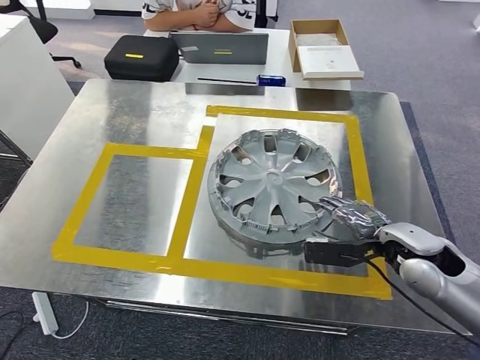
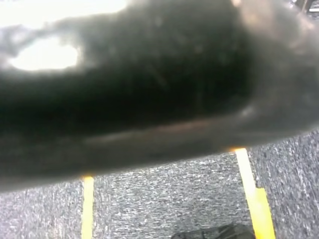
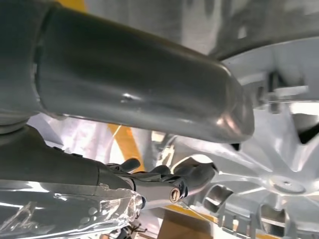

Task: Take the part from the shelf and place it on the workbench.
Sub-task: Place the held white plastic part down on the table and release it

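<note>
Steel workbench (image 1: 142,112), silver spoked hubcap (image 1: 274,184)

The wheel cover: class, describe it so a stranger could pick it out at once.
Start at the steel workbench marked with yellow tape. In the larger taped rectangle lies the wheel cover, with the right hand at its rim. It is the only round, silver, spoked object.

right hand (image 1: 354,221) fingers (image 3: 195,174) perhaps under hubcap (image 1: 274,187) rim, unclear
</note>
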